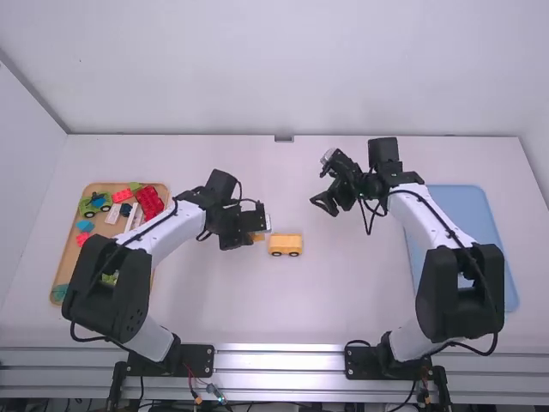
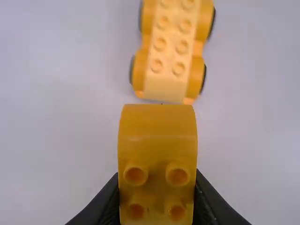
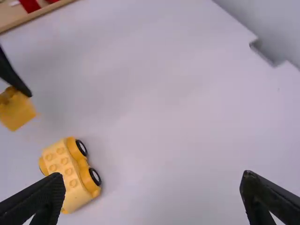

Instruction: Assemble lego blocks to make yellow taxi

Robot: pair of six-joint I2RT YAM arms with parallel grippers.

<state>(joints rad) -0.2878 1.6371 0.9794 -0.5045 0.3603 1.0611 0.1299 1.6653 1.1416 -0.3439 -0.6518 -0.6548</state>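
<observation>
Near the middle of the table the yellow car base [image 1: 286, 245] stands on its wheels, studs up. Just left of it, in the high view, my left gripper [image 1: 255, 237] holds a yellow block. In the left wrist view my left gripper [image 2: 157, 197] is shut on the yellow block [image 2: 157, 140], and the car base [image 2: 169, 51] lies beyond it. My right gripper [image 1: 323, 204] is up and to the right of the car base, open and holding nothing. In the right wrist view my right gripper [image 3: 152, 187] has its fingers wide apart, with the car base [image 3: 70, 173] by the left finger.
At the left a wooden tray [image 1: 58, 257] holds a green vehicle [image 1: 94, 204], red blocks [image 1: 148, 202] and several other pieces, partly under the left arm. A blue tray [image 1: 502, 249] lies at the right, partly under the right arm.
</observation>
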